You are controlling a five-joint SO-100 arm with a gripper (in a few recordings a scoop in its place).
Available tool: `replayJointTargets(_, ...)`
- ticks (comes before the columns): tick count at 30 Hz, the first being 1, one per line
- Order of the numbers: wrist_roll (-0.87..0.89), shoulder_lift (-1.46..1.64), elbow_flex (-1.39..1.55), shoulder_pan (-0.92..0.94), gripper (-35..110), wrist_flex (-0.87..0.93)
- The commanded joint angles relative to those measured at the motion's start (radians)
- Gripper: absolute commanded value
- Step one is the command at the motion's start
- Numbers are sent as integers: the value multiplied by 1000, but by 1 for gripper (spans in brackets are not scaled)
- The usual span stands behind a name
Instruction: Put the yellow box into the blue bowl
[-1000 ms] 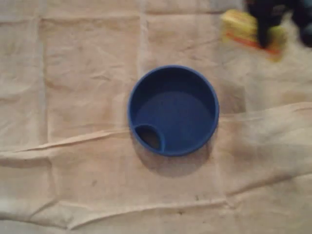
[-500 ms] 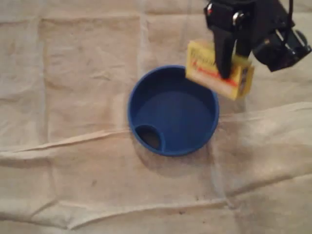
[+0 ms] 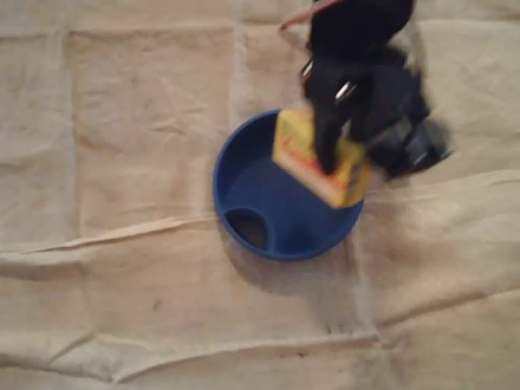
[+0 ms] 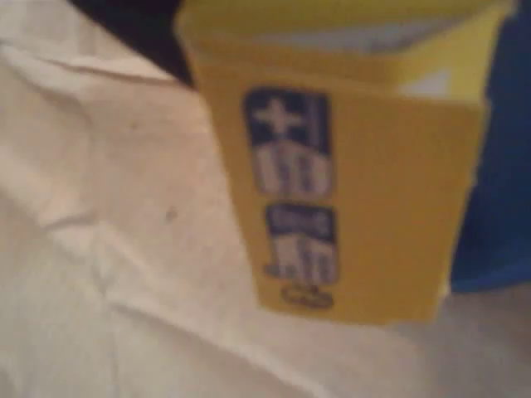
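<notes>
Since the earlier overhead view, the end effector [image 3: 328,159] has carried the yellow box [image 3: 294,146] down and leftward; we now find it over the upper right part of the blue bowl [image 3: 224,180], pinched between the black fingers. Creased cream cloth [image 3: 122,122] covers the counter. Wrist view: blurred blue print on the box face [image 4: 365,199], cloth beneath.

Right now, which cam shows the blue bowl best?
Overhead view: the blue bowl shows almost whole, with its rim and small inner compartment, though the gripper and the yellow box it holds cover the upper right. The wrist view catches a blurred blue sliver of it at the right edge, behind the box.
</notes>
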Motion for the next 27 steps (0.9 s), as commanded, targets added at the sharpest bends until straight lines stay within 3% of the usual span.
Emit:
replayJointTargets(1,-8,-58,-156,21,0,-48)
replayJointTargets(10,-8,-321,-402,54,0,43)
replayJointTargets(21,-11,-382,-532,55,0,268)
replayJointTargets(27,-156,-387,-563,72,9,267)
